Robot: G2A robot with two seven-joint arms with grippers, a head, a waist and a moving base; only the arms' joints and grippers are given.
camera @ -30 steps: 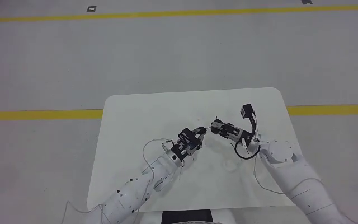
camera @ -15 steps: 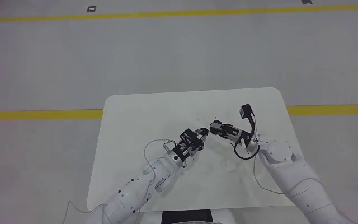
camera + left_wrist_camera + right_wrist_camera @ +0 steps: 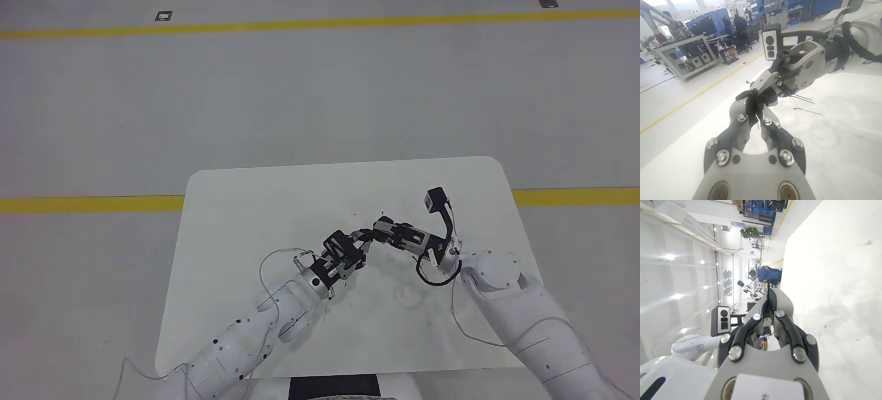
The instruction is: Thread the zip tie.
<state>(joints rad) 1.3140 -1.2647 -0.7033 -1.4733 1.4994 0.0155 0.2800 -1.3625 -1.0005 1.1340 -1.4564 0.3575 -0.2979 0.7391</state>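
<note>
Surface: plain white rounded-corner tabletop [image 3: 230, 200]. Centre frame: thin black plastic zip tie [image 3: 769, 284]. Both left gripper [image 3: 755, 101] & right gripper [image 3: 769, 294]: black links, pale grey fingers, silver screws. Bg: light grey floor [image 3: 100, 120] w/ yellow painted stripes [image 3: 300, 22], top edge & mid frame.

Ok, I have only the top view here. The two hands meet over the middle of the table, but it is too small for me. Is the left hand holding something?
Observer: Yes. The left hand is shut on a thin black strap; a short piece sticks out behind its pads.
Operator: And the right hand?
Observer: The right hand is shut on a zip tie, whose end sticks out in front of the hand.
Operator: Are there other ties on the table?
Observer: Two. One loose zip tie and a second loose tie lie flat on the table near the right hand.
</note>
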